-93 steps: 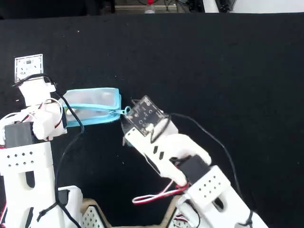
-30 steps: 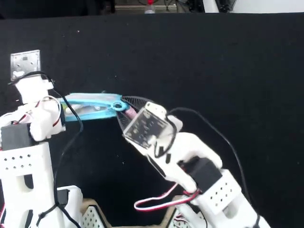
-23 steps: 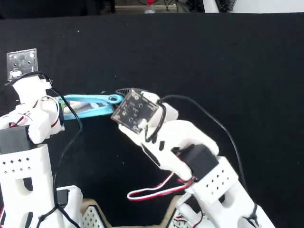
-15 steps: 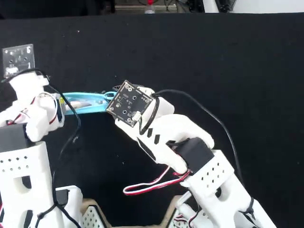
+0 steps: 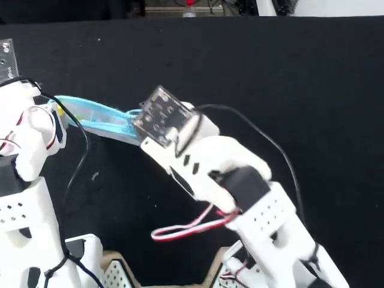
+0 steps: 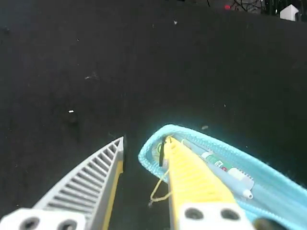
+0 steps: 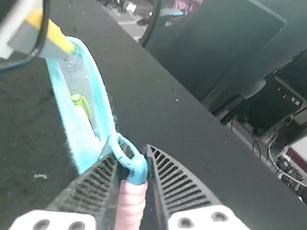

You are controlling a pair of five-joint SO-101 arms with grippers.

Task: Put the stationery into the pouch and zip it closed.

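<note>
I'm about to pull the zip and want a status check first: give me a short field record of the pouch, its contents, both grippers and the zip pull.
Pouch: light blue, appears raised off the black table, stretched between the two grippers.
Contents: a pen and a green item show through its side.
Left gripper: jaws apart, yellow finger at the pouch's end.
Right gripper: shut on the zip pull ring, a pink tab below it.
Zip: how far closed cannot be told.
</note>
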